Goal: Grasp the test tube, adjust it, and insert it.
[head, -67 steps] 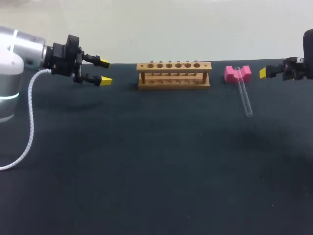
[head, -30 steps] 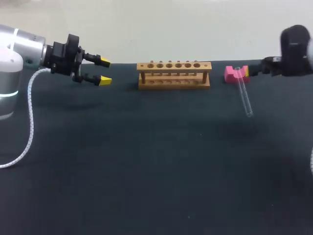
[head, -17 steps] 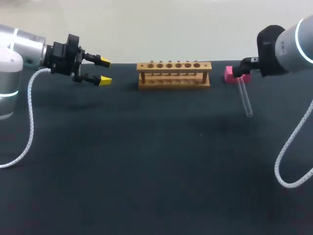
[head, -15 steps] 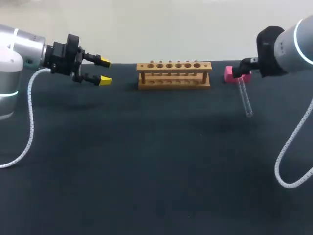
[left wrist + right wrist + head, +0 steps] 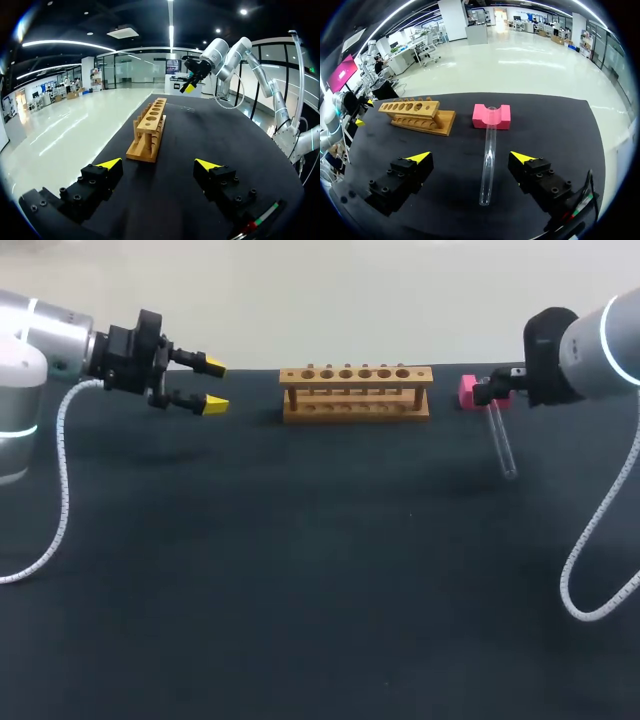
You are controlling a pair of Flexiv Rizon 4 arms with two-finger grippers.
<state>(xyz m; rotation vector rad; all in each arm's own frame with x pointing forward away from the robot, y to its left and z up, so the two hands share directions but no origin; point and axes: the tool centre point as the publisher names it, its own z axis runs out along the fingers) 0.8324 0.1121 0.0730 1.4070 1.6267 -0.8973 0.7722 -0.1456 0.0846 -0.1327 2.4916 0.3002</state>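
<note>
**One tube lying near-to-far, mouth up on the pink block; both pincers wide open**

Nearest is the dark table (image 5: 300,620), with a white cable (image 5: 55,490) trailing down from the left arm and another looping down from the right arm.

Farther in, on the right side, lies the one test tube (image 5: 500,442). Its long axis runs roughly near to far, slightly slanted. The closed round end points toward the near side and a little to the right, and rests on the table. The open mouth points away and sits in the notch of the single pink block (image 5: 468,390), so that end is slightly raised.

The right gripper (image 5: 471,158) hangs over the tube. In its wrist view the tube (image 5: 488,155) runs lengthwise between the two yellow-tipped fingers. They stand wide apart, one on each side, and neither touches the glass. The pink block (image 5: 480,116) is ahead of them.

About level with the block, near the middle of the far side, stands the one wooden rack (image 5: 355,392). Its long side lies across the table and it has a row of round holes on top, none filled.

The left gripper (image 5: 213,386) is well to the left of the rack and clear above the table. Its fingers point toward the rack, spread wide, and hold nothing. In the left wrist view the rack (image 5: 149,132) lies ahead, end-on.
</note>
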